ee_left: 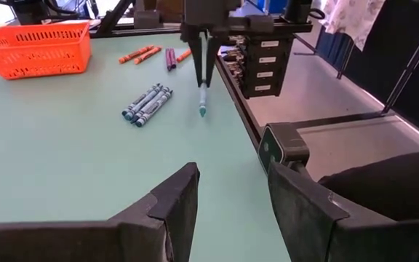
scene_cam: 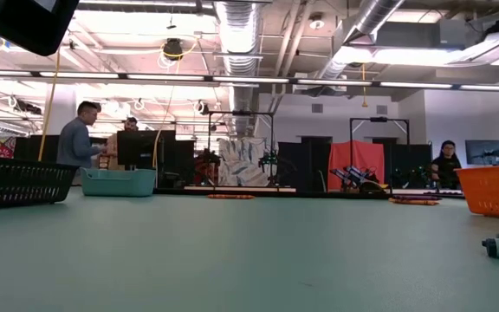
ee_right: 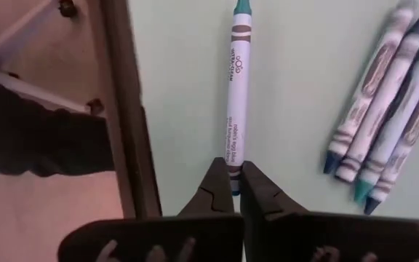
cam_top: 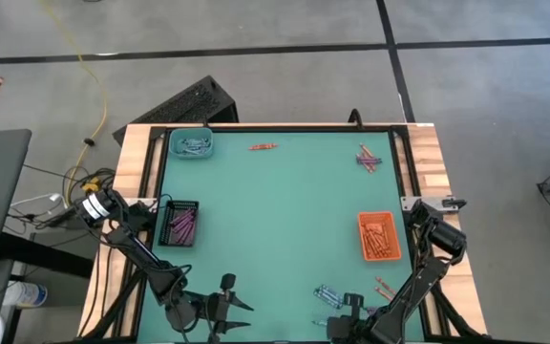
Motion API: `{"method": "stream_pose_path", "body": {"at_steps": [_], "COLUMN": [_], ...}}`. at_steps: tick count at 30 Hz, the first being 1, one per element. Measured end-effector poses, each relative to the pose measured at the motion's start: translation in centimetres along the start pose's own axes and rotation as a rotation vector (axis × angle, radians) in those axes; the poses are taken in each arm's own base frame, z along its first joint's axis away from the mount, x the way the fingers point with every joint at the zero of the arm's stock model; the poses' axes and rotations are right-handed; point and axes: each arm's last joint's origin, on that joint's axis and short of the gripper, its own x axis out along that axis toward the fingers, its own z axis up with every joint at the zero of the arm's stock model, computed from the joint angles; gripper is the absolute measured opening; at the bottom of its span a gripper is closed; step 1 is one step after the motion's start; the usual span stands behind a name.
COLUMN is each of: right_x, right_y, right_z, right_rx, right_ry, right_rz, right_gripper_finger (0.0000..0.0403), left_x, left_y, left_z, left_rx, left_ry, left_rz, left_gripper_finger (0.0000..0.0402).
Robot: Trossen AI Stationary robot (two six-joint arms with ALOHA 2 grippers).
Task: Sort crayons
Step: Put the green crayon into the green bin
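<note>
Looking first at what is cut off: in the high view both grippers sit at the picture's near edge and are partly cropped, and the contents of the three trays are too small to count there; in the low view the black tray is cut off at the left margin, and the orange tray and a stub of pale crayon wrappers at the right margin. The right gripper [ee_right: 233, 191] stands at the near right edge of the table, its two fingers pressed together on the end of one pale blue-grey crayon [ee_right: 236, 87], which is held just off the table beside the dark edge rail. Just beside it lies a cluster of four blue-grey crayons [ee_right: 384, 109], side by side and touching, apart from the held one. The left gripper [ee_left: 231, 218] waits at the near left of the table with its fingers apart and nothing between them. Counted in the high view: one teal tray [cam_top: 192, 144] at the far left, one black tray [cam_top: 180, 223] at the left edge with purple sticks in it, and one orange tray [cam_top: 379, 236] at the right with orange sticks. Loose crayons also lie far centre [cam_top: 262, 146], far right [cam_top: 369, 159] and near the right edge [cam_top: 384, 286]; their numbers cannot be told. The table [cam_top: 275, 229] has a plain green top with a wooden border. Beyond it the low view shows an open workshop with ceiling ducts, strip lights and several people at benches
</note>
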Motion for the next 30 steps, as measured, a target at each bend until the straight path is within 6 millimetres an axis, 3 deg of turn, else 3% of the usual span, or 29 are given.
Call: {"method": "stream_pose_path", "body": {"at_steps": [20,30], "right_x": [-2.8,-5.3], "right_y": [0.6,0.5], "right_z": [2.5,6.0], "right_rx": [-0.085,-0.163], "right_ry": [-0.197,-0.423], "right_rz": [-0.06,-0.148], "right_gripper_finger": [0.0,0.0], "left_x": [0.0,0.0], "left_y": [0.1,0.2], "left_z": [-0.1,1.1], "left_rx": [0.025,0.126], "left_ry": [0.009,-0.102], "left_rz": [0.012,0.104], "left_gripper_finger": [0.0154,0.0155]}}
